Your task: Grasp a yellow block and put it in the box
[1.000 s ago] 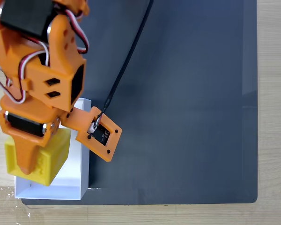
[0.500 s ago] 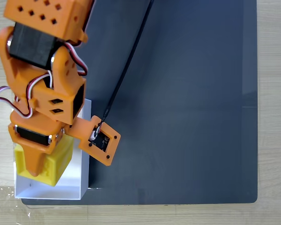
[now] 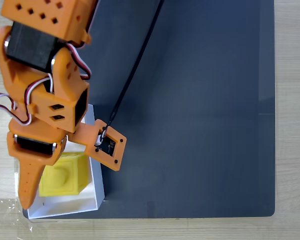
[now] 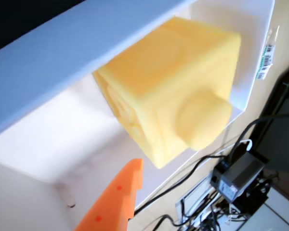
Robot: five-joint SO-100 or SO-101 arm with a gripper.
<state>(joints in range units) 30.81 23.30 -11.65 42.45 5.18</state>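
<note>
Block: the bright yellow plastic cube with a round stud (image 3: 64,176) lies inside the box, stud facing the fixed camera; in the wrist view the cube (image 4: 168,86) is seen close up, stud towards the lower right.
Box: the shallow white rectangular box with thin walls (image 3: 97,187) sits at the lower left of the fixed view, overlapping the mat's edge; its white wall (image 4: 72,48) crosses the top of the wrist view.
Hand: the orange plastic two-finger hand (image 3: 35,185) stands open; one long finger (image 3: 27,182) runs down the box's left side, beside the cube and apart from it. An orange fingertip (image 4: 116,197) enters the wrist view from below.
Mat: a dark grey mat (image 3: 200,110) covers most of the bench.
Bench: light wooden surface (image 3: 292,120) shows along the edges.
Cable: a black cable (image 3: 135,65) runs diagonally to the wrist camera mount.
</note>
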